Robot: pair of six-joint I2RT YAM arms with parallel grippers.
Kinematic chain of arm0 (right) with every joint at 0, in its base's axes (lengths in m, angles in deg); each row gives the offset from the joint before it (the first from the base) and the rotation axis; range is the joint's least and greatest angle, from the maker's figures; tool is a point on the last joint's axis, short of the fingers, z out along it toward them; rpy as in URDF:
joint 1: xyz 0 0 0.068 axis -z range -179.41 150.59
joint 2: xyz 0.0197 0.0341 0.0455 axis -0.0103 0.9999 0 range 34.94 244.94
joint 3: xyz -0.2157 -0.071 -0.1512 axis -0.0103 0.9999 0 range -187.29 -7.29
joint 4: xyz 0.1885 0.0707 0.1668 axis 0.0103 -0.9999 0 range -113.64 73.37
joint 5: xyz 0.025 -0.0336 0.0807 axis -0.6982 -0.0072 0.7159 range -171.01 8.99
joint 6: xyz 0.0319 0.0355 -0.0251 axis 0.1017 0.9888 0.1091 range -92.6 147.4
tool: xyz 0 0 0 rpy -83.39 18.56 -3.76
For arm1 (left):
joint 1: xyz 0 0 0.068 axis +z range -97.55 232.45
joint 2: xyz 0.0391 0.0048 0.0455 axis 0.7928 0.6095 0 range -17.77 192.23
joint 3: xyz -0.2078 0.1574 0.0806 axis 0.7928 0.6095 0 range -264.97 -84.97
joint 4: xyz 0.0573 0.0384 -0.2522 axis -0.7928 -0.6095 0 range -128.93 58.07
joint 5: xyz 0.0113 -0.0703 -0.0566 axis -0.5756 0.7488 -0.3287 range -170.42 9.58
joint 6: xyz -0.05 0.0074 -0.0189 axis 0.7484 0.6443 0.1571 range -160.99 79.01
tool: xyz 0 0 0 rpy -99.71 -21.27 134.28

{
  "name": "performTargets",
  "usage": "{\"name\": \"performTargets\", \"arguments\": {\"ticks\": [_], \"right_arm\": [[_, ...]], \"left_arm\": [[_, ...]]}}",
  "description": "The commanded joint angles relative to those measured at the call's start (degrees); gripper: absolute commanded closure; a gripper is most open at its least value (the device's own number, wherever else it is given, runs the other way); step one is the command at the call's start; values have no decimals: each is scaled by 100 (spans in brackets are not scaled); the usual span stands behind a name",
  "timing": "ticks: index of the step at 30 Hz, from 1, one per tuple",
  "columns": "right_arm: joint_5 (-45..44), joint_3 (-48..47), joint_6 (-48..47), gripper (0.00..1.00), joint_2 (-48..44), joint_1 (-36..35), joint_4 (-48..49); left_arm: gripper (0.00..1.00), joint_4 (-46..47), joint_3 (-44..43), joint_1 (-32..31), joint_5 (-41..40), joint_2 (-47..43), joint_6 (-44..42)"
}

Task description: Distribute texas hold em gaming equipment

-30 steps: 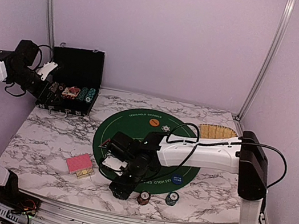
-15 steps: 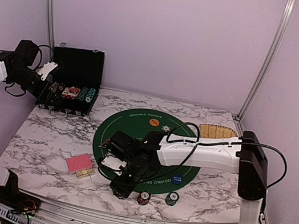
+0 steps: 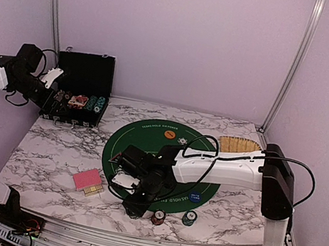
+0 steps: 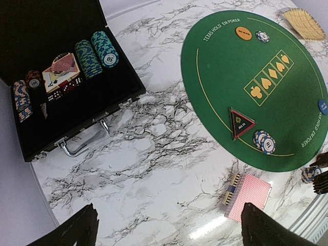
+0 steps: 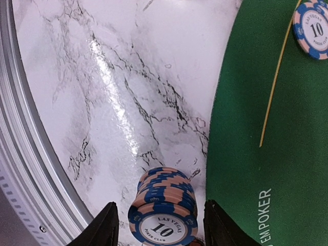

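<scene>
My right gripper (image 5: 160,205) is low over the marble table (image 5: 102,102), its two fingers (image 5: 108,225) set on either side of a stack of blue-and-peach poker chips (image 5: 163,215) marked 10. A thin gap shows on each side, so I am straddling the stack, not pinching it. The stack stands on the marble just beside the near edge of the green mat (image 5: 256,128), where a single chip (image 5: 312,28) lies flat. My left gripper (image 4: 169,215) hangs high near the black case (image 4: 61,118), fingers spread wide around nothing; the red-backed cards (image 4: 248,196) lie on the marble near the mat, and the black triangular button (image 4: 241,123) lies on the mat.
</scene>
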Motion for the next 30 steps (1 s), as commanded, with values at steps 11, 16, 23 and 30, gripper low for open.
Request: {"name": "performTargets", "arguments": {"ticks": [11,16,23,30], "right_arm": [[-29,-21,4,62,0,-34,-80],[-28,-128,40,67,-110,-33,-164],[-231,-204,180,77,-358,-18,-288],[-253,-151,434,84,-742,241,-231]], "left_arm": [[1,-158,-52,23,-32,-65,-81],[1,-156,-47,19,-23,-70,-79],[1,-158,-62,17,17,-40,-64],[1,-158,-64,18,26,-36,-55]]}}
